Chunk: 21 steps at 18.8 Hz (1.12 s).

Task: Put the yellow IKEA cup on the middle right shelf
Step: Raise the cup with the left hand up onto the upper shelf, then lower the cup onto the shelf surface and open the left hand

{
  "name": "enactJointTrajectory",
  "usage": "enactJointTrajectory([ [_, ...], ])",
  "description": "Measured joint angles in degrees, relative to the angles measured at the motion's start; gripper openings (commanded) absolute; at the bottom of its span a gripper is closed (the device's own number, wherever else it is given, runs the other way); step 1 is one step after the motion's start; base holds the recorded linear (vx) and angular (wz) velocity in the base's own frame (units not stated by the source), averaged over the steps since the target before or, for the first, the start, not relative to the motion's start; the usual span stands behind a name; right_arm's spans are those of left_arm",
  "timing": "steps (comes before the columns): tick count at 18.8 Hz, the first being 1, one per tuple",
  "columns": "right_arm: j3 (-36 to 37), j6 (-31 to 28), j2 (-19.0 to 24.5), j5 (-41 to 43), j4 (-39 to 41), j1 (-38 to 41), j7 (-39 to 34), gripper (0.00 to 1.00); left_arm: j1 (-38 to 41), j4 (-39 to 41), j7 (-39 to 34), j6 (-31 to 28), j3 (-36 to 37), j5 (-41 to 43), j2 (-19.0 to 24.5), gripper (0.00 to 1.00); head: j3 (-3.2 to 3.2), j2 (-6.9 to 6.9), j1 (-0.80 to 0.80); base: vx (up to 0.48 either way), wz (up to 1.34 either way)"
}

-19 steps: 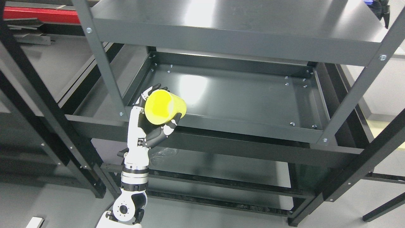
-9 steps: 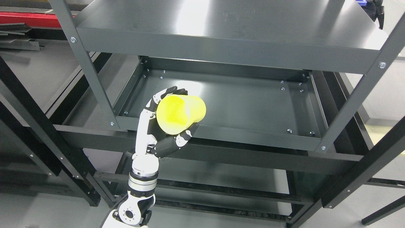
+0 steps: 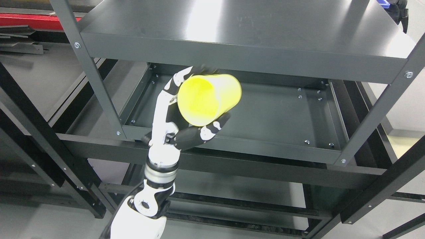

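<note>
The yellow cup (image 3: pixel 207 99) lies on its side in my left hand (image 3: pixel 196 109), its open mouth facing the camera and its base pointing right. My fingers wrap over the top and my thumb presses below. The hand holds it in the air in front of the middle shelf (image 3: pixel 265 116) of the dark grey rack, above that shelf's left half and just under the front lip of the top shelf (image 3: pixel 232 54). The middle shelf's right part is bare metal. My right arm is out of view.
The rack's grey uprights stand at left (image 3: pixel 93 79) and right (image 3: pixel 375 109). Black frame beams (image 3: pixel 30 122) cross the lower left and lower right. A lower shelf (image 3: pixel 239 189) shows below. The grey floor lies beneath.
My left hand has risen and moved right with the cup, from the shelf's front left edge to above its left half. The camera view has also shifted.
</note>
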State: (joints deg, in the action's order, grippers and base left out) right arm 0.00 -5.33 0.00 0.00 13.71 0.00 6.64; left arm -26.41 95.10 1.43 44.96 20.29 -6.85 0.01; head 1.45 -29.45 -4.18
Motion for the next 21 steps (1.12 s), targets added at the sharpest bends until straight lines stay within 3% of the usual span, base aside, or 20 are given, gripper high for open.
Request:
enactJointTrajectory([
  [5,0.0,0.0,0.0,0.0,0.0,0.0,0.0,0.99,-6.0,1.2,-0.6,0.0,3.4,-0.1,0.0,0.00,0.00,0.00,0.00,0.004,0.00],
  [9,0.0,0.0,0.0,0.0,0.0,0.0,0.0,0.99,-11.7,1.7,-5.3,-0.9,5.0,-1.2,0.0,0.00,0.00,0.00,0.00,0.000,0.00],
  [14,0.0,0.0,0.0,0.0,0.0,0.0,0.0,0.99,-18.7,2.2,-12.8,-10.0,5.9,-2.4,0.0,0.00,0.00,0.00,0.00,0.004,0.00],
  [18,0.0,0.0,0.0,0.0,0.0,0.0,0.0,0.99,-23.4,2.5,-18.7,-21.0,6.6,-3.4,0.0,0.00,0.00,0.01,0.00,0.000,0.00],
  [21,0.0,0.0,0.0,0.0,0.0,0.0,0.0,0.99,-26.8,2.6,-22.3,-32.9,7.3,-4.9,0.0,0.00,0.00,0.00,0.00,0.012,0.00],
])
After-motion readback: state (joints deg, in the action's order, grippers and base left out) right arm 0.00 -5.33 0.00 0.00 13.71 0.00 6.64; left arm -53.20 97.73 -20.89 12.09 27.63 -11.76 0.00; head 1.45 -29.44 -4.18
